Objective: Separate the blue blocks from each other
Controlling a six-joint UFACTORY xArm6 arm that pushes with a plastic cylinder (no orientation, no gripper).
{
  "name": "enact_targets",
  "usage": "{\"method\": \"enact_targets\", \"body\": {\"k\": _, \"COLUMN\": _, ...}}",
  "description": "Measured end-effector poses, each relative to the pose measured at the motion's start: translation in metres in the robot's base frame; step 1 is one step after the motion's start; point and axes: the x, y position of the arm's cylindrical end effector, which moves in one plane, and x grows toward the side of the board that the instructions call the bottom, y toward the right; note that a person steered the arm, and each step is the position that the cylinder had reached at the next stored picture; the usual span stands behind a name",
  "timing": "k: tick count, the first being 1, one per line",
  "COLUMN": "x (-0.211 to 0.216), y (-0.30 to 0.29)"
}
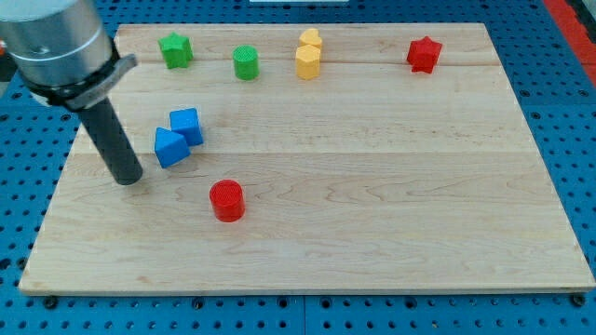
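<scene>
Two blue blocks sit touching at the board's left: a blue cube (187, 126) and, just below and left of it, a blue wedge-like block (170, 147). My tip (129, 179) rests on the board just left of and slightly below the lower blue block, a small gap apart from it. The dark rod rises up and left to the silver arm housing at the view's top left.
A red cylinder (226, 200) lies below and right of the blue blocks. Along the top edge are a green star (175, 49), a green cylinder (246, 62), two touching yellow blocks (309, 55) and a red star (424, 54). The wooden board (372, 186) lies on a blue pegboard.
</scene>
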Motion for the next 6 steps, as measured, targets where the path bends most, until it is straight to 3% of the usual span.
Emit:
{"method": "enact_targets", "body": {"k": 4, "x": -0.059, "y": -0.002}}
{"method": "enact_targets", "body": {"k": 6, "x": -0.06, "y": 0.015}}
